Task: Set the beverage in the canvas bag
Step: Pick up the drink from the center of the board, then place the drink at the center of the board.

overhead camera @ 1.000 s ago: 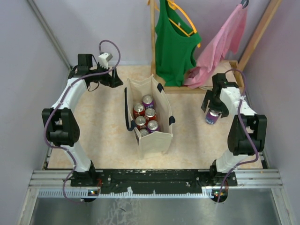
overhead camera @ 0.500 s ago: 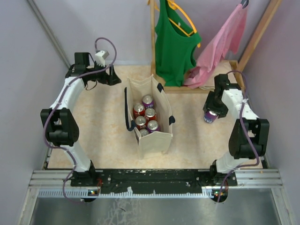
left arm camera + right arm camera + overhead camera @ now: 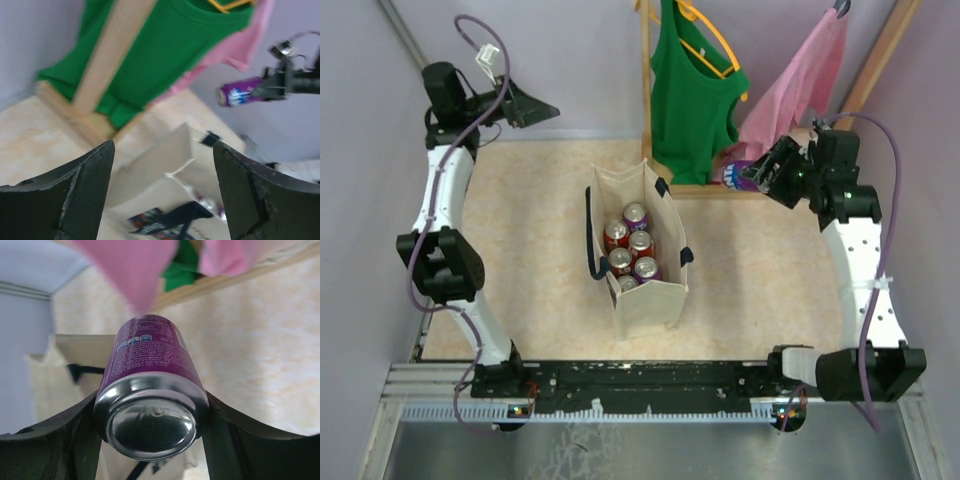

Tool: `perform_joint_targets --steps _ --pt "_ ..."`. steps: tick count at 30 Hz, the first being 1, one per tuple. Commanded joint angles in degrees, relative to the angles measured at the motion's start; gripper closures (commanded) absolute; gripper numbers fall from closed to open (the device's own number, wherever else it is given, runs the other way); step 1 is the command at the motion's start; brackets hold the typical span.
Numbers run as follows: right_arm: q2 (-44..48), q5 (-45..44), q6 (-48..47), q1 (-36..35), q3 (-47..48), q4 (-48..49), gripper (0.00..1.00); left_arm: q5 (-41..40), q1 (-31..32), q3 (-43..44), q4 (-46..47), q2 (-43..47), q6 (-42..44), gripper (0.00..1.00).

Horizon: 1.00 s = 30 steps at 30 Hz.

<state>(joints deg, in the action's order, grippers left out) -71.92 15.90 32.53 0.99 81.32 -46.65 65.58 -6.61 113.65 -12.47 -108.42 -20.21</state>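
The cream canvas bag (image 3: 642,250) with navy handles stands upright mid-table, holding several red and purple cans. It also shows in the left wrist view (image 3: 170,170) and the right wrist view (image 3: 47,375). My right gripper (image 3: 760,172) is shut on a purple beverage can (image 3: 748,173), held on its side high up, right of and beyond the bag. The can (image 3: 149,390) fills the right wrist view and shows in the left wrist view (image 3: 240,93). My left gripper (image 3: 542,108) is open and empty, raised at the far left, pointing almost level toward the clothes rack.
A wooden rack (image 3: 646,90) at the back holds a green top (image 3: 692,90) and a pink garment (image 3: 790,90), close to the held can. Lilac walls close in the left, right and back sides.
My right arm has lifted the purple can off the table's right side and swung it up and back toward the rack. My left arm has risen and moved back to the left.
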Motion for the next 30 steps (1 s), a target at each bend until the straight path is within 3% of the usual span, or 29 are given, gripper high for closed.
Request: perform_joint_targets --steps 1,3,12,15,21,30 --pt "6.1 16.1 11.5 0.4 -3.1 20.2 1.0 16.3 5.2 -8.8 37.6 0.6 -35.0 0.15" --pt "7.5 18.8 14.2 0.4 -6.0 25.6 1.0 19.0 8.0 -11.5 52.4 -0.4 -48.9 0.15" --pt "9.5 24.2 24.8 0.4 -11.8 43.9 1.0 18.5 19.6 -7.6 58.2 -6.7 -51.5 0.16" --pt "9.6 25.0 26.2 0.4 -11.8 46.0 1.0 15.0 21.6 -7.2 56.3 -8.6 -49.3 0.17" --pt "10.0 25.2 27.4 0.4 -12.2 46.9 1.0 6.5 25.5 -3.1 36.0 -9.4 -28.6 0.15" --pt "9.3 26.0 29.0 0.3 -13.5 50.3 1.0 3.5 30.8 -2.7 42.0 -11.2 -32.5 0.14"
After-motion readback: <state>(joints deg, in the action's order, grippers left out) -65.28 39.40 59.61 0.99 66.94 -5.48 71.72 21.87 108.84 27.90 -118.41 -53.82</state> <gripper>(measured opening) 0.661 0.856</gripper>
